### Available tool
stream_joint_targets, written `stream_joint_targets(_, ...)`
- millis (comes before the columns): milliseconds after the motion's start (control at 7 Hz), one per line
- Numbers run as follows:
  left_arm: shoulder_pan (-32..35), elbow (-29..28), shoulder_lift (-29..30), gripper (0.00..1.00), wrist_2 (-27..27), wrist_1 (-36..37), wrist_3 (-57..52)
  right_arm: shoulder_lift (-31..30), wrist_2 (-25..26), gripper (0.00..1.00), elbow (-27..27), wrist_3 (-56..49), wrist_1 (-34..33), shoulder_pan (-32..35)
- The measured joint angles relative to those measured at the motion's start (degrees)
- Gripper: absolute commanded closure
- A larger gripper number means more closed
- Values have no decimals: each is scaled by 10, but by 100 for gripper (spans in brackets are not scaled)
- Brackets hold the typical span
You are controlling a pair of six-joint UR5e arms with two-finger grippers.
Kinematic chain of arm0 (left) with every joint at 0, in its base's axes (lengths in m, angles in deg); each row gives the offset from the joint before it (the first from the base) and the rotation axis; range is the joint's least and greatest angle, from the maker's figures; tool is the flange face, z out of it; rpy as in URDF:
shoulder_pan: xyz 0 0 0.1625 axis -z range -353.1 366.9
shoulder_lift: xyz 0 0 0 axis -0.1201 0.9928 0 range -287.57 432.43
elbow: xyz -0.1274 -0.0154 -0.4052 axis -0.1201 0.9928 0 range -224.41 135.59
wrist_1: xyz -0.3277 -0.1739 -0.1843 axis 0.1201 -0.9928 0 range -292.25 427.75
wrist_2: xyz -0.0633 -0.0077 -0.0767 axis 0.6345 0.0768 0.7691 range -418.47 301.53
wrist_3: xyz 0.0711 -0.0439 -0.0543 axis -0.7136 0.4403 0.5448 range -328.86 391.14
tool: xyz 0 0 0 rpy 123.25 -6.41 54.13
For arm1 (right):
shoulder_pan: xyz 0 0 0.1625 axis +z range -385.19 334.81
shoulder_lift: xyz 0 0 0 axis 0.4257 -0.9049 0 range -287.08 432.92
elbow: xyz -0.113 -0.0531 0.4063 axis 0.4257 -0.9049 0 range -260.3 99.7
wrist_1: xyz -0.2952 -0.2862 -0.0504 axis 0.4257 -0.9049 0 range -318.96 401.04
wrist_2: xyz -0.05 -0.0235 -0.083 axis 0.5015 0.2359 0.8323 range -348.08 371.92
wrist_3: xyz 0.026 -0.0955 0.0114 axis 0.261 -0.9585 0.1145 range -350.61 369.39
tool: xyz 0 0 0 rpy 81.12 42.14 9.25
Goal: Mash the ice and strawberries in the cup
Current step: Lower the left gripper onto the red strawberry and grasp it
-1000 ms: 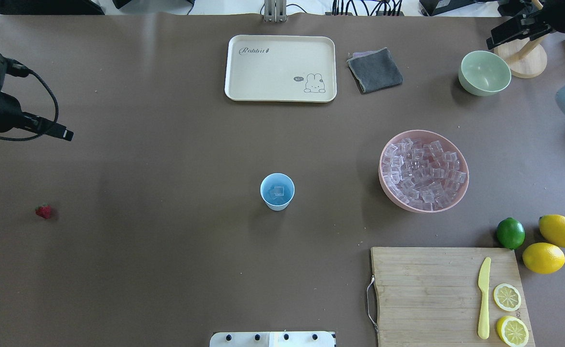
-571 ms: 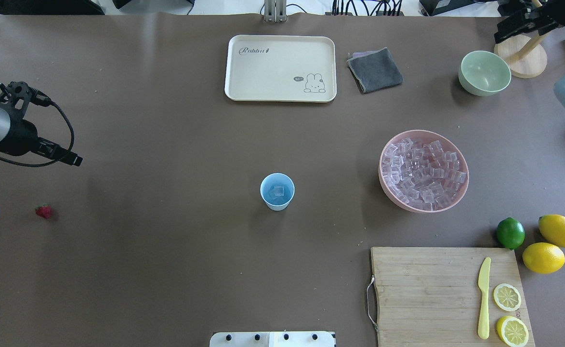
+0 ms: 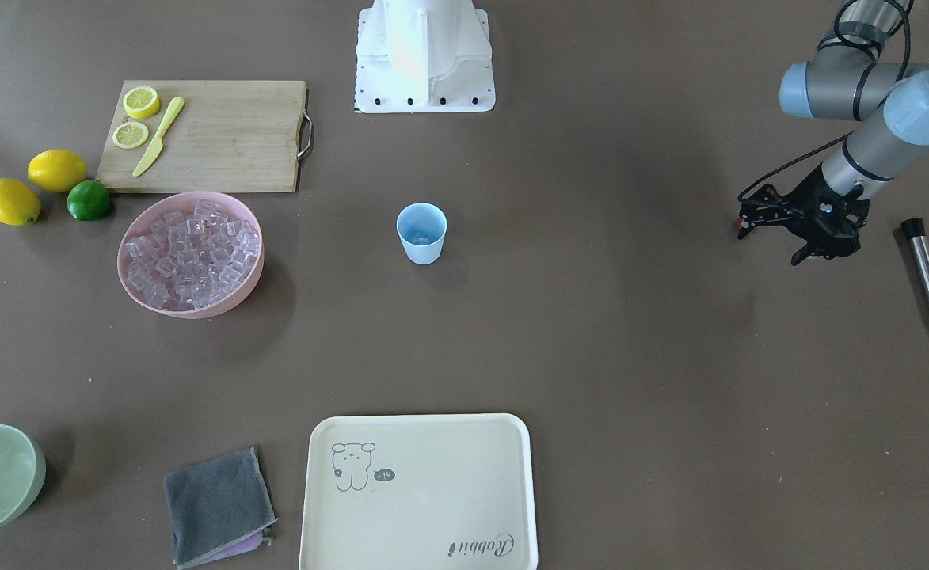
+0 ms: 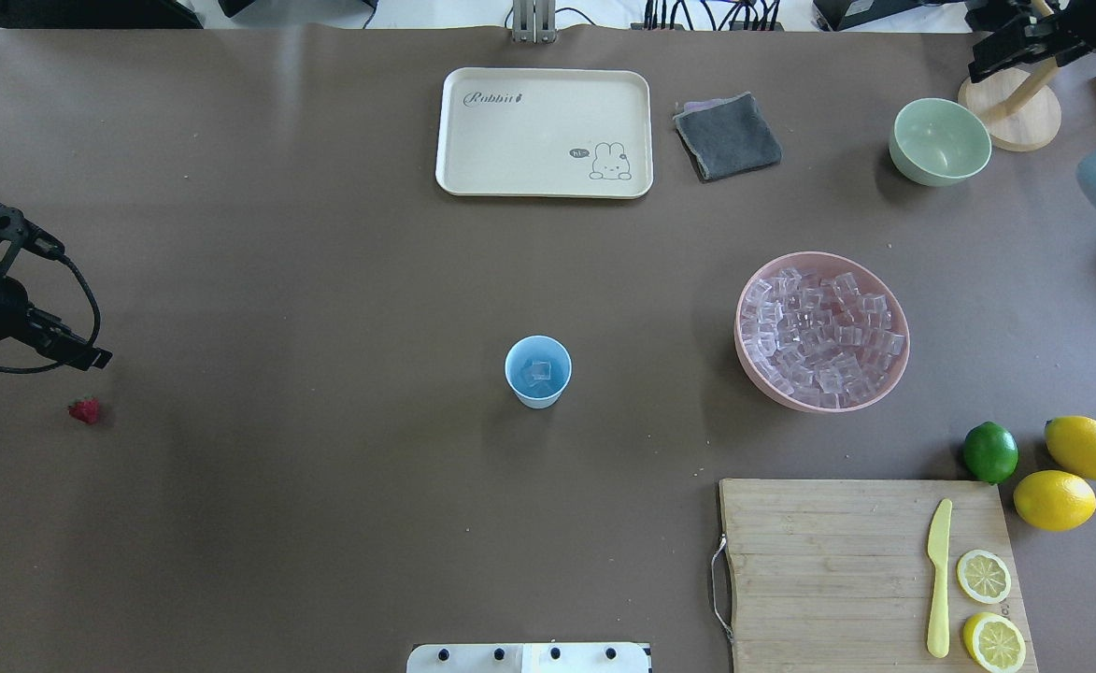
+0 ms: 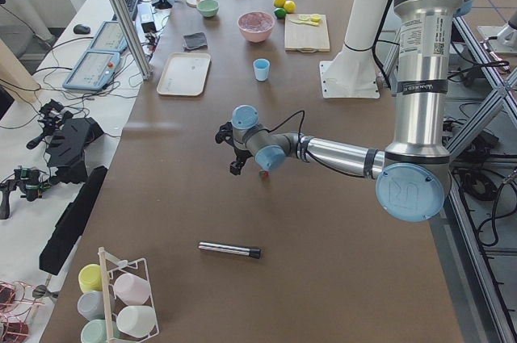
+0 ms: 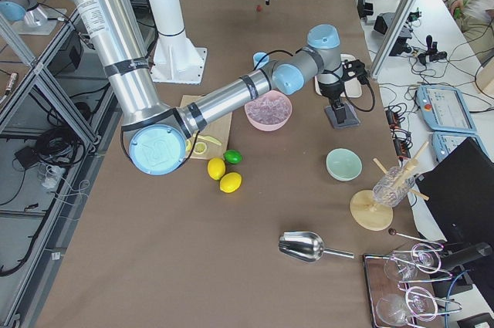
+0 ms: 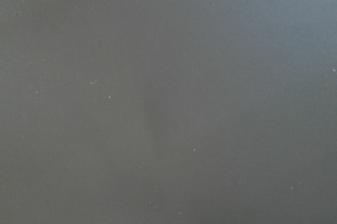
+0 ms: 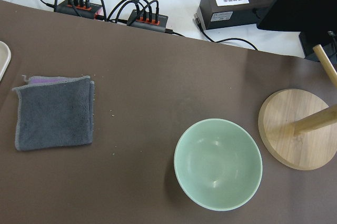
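The strawberry (image 4: 85,410) is lying on the table (image 4: 323,486) just beside the left fingers (image 3: 816,226), which are hovering near it without touching. I cannot tell whether they are apart or together. The cup (image 4: 538,374) is standing mid-table, holding ice (image 4: 536,372).

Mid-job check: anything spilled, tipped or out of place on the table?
Nothing spilled or tipped. The cup stands upright with ice in it. The strawberry lies alone on the bare table far to the robot's left, and a metal rod lies flat beyond it.
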Motion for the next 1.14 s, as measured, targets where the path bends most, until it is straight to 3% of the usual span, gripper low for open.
stream_joint_targets(571,-46,5,-20,3,3,-3,-55,-21,26,0,27,2,0,0)
stream_joint_targets(714,-54,9,-21,12,4,-3,-57,-28,29,0,34,2,0,0)
stream_joint_targets(1143,-58,11,-29,15,12,-3,-85,-39,31,0,41,2,1,0)
